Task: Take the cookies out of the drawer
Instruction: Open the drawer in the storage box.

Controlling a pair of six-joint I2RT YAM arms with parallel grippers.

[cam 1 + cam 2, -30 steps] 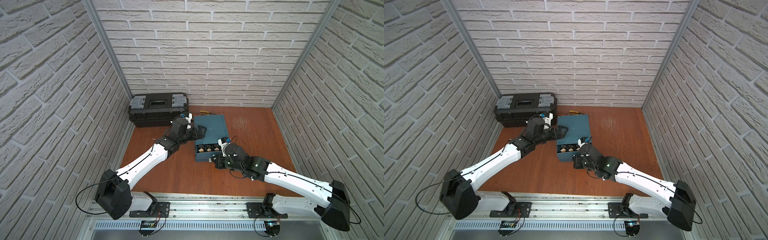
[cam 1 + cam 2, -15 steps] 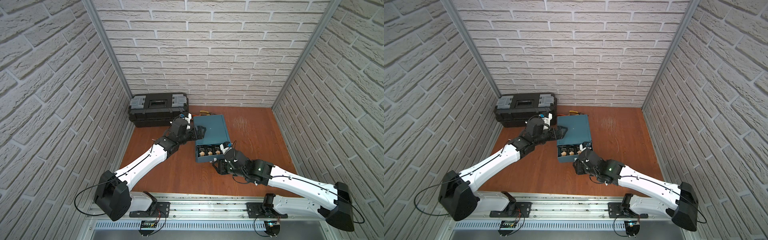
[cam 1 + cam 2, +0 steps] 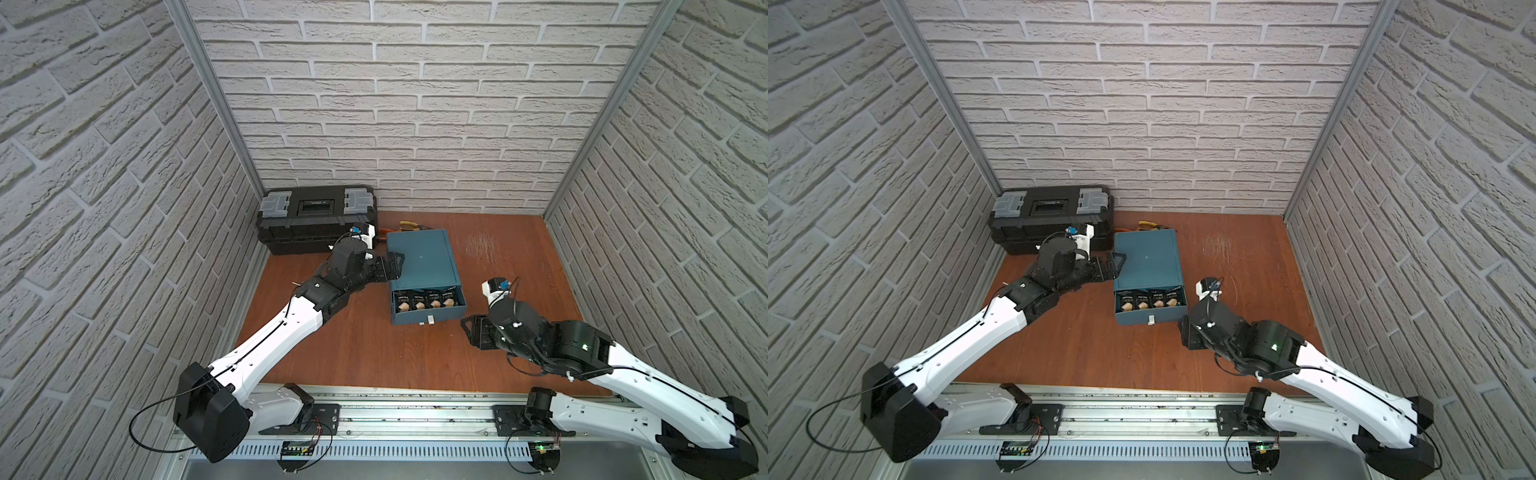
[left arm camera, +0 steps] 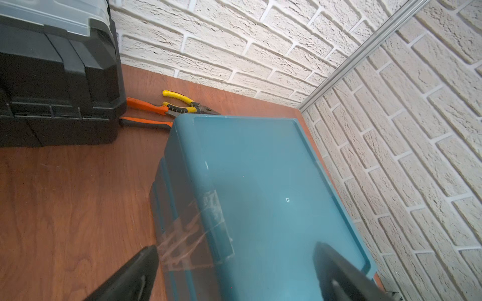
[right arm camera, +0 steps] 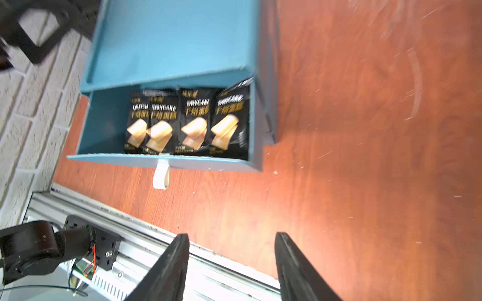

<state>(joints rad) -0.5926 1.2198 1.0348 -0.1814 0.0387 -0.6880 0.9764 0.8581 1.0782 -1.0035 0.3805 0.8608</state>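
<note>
Four black cookies [image 5: 187,122] packets stood in a row inside the pulled-out drawer [image 3: 428,318] of a teal cabinet [image 3: 422,257] on the wooden table [image 3: 374,353], all still inside it. The right gripper [image 5: 232,263] hovered off the drawer's front corner, jaws spread and empty, well short of the white pull tab [image 5: 161,174]. The left gripper [image 4: 234,271] hovered above the cabinet's side edge with jaws apart, near a black toolbox [image 3: 318,218] and pliers [image 4: 169,109].

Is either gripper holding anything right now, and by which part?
Right gripper: open, empty. Left gripper: jaws hover above the blue drawer box's top side edge; they are open and empty.
</note>
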